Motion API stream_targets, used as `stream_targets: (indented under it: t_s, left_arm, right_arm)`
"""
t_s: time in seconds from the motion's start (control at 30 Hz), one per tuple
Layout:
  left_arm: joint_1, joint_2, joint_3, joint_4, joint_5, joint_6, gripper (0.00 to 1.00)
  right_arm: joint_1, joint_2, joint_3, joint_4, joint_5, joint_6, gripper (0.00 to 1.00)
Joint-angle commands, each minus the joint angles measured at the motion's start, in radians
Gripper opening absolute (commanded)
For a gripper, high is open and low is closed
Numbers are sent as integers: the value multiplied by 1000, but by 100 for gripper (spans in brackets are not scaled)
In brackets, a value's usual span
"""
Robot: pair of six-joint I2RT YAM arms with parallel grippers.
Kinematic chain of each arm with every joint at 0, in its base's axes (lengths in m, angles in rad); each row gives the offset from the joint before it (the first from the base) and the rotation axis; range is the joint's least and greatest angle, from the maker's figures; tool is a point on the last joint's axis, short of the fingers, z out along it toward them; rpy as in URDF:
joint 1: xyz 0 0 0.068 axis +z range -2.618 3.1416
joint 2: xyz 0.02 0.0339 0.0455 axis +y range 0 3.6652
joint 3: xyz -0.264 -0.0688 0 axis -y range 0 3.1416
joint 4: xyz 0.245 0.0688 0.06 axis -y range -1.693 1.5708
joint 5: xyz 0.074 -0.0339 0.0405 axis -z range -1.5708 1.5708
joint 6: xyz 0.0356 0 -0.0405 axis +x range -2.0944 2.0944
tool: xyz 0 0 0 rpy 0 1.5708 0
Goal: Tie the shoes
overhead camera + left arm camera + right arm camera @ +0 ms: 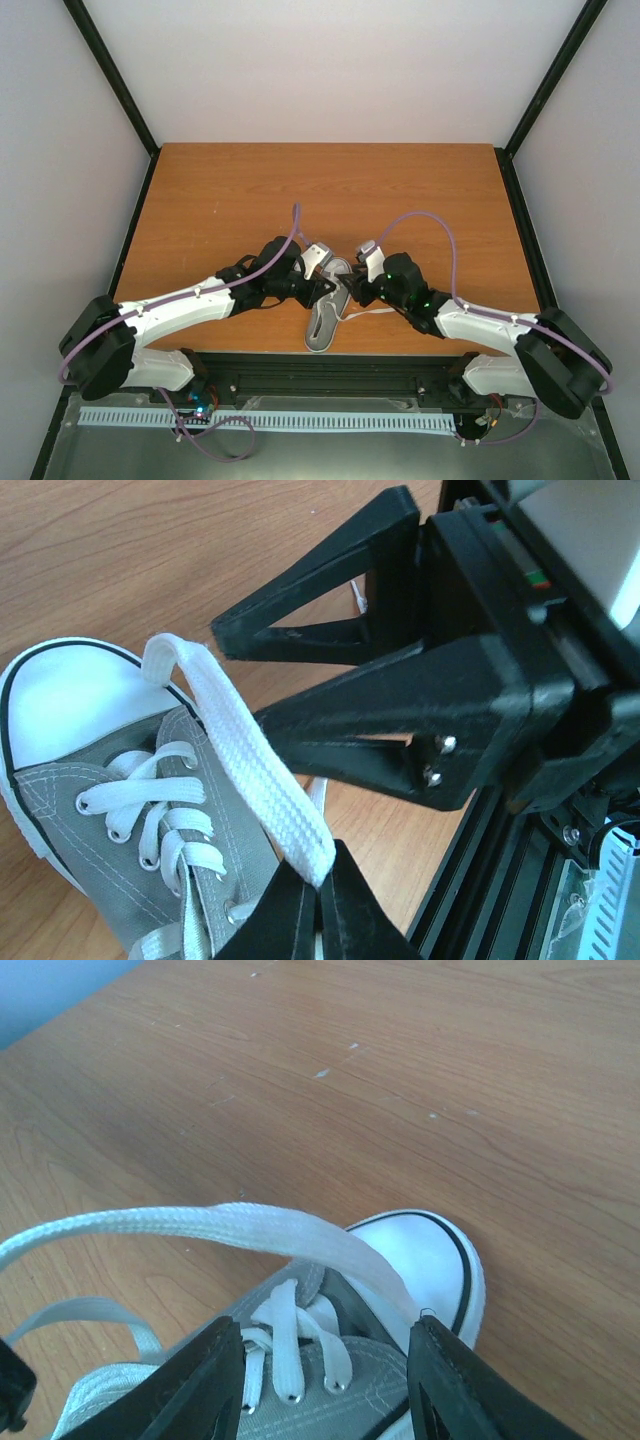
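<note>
The small grey canvas sneaker with a white rubber toe cap (pixel 328 318) lies by the middle of the near edge of the brown wooden table (pixel 240 190). The left gripper (pixel 318 880) is pinched tight on a flat white lace (pixel 250 770), which arches up over the shoe. The right gripper (pixel 328 1330) stands half-wide and holds nothing, its jaws either side of the laced tongue with the raised strand crossing just ahead. To take the strand cleanly, the left should probably hold it taut and high, so the right closes only on it, clear of the crossings beneath.
</note>
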Motion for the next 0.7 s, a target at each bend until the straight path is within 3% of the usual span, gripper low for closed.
stream_targets:
  t_s: [0.0,0.33,0.4,0.53,0.6,0.67]
  left_arm:
    - [1,2,40,1,30,18,1]
    - [1,-8,26,-3,46,11,1]
    - [1,-12,20,-3,45,9,1]
    - [1,-20,14,-2,32,6,1]
    - [2,-24,12,3,7,4,7]
    - [3,-18,11,14,-7,2,26]
  right_arm:
    - [30,64,2,134,45,-98,45]
    - [32,190,39,249,88,-158,42]
    - [32,208,45,260,94,-160,33]
    - [32,186,52,237,112,-150,4]
    - [32,147,50,206,115,-141,3]
    - [32,101,45,177,120,-131,3]
